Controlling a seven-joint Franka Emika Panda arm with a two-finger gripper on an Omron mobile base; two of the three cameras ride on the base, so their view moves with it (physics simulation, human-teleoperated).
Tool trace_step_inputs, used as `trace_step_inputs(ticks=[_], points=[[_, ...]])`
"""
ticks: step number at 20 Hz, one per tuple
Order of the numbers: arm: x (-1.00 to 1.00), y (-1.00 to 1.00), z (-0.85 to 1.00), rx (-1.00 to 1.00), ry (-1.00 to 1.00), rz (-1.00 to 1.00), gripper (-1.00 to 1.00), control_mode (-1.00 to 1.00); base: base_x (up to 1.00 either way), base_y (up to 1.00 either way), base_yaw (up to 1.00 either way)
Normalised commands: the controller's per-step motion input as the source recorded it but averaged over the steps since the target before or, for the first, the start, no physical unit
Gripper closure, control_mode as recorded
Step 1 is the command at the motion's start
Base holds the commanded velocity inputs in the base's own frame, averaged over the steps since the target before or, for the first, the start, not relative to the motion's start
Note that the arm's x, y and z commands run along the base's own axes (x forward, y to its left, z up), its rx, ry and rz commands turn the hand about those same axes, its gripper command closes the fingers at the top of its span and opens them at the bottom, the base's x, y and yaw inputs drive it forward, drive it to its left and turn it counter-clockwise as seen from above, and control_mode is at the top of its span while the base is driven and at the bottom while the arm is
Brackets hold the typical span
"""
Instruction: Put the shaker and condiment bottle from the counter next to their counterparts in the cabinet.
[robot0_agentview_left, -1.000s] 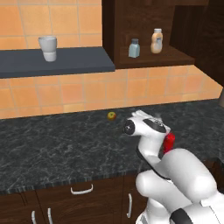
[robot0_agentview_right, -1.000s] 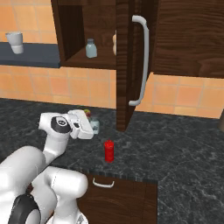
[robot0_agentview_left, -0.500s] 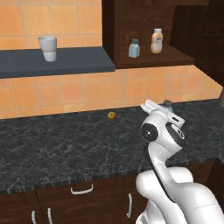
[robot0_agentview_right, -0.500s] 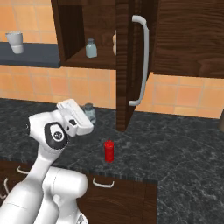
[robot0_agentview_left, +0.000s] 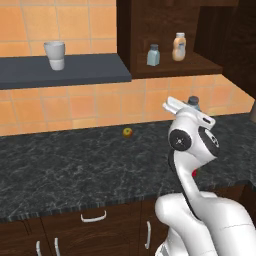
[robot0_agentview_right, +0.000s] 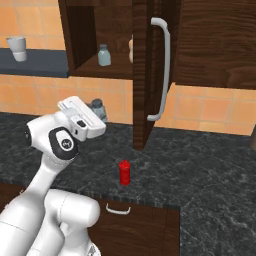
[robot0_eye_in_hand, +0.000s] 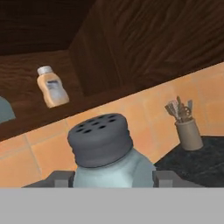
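A white robot arm's pincer (robot0_agentview_right: 99, 111) is closed around the shaker (robot0_eye_in_hand: 107, 155), lifted off the bench (robot0_agentview_left: 75, 170), below and in front of the open cabinet (robot0_agentview_left: 150, 30). The carrying step seems underway; next it likely needs raising onto the cabinet shelf beside the matching shaker (robot0_agentview_left: 153, 55). Two shakers appear, one tan-orange bottle (robot0_agentview_left: 179, 47) in the cabinet, and one red condiment bottle (robot0_agentview_right: 124, 172) on the bench below the cabinet.
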Motion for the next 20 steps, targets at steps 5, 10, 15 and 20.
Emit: trace_step_inputs(ticks=[5,10,15,20], points=[[-0.03,0.12,0.79,0.00,0.00,0.04,1.00,-1.00,0.00,0.00,0.00],[-0.04,0.10,0.76,0.00,0.00,0.06,1.00,-1.00,0.00,0.00,0.00],[0.00,0.10,0.61,0.00,0.00,0.11,1.00,-1.00,0.00,0.00,0.00],[-0.01,0.02,0.48,0.00,0.00,0.17,1.00,-1.00,0.00,0.00,0.00]])
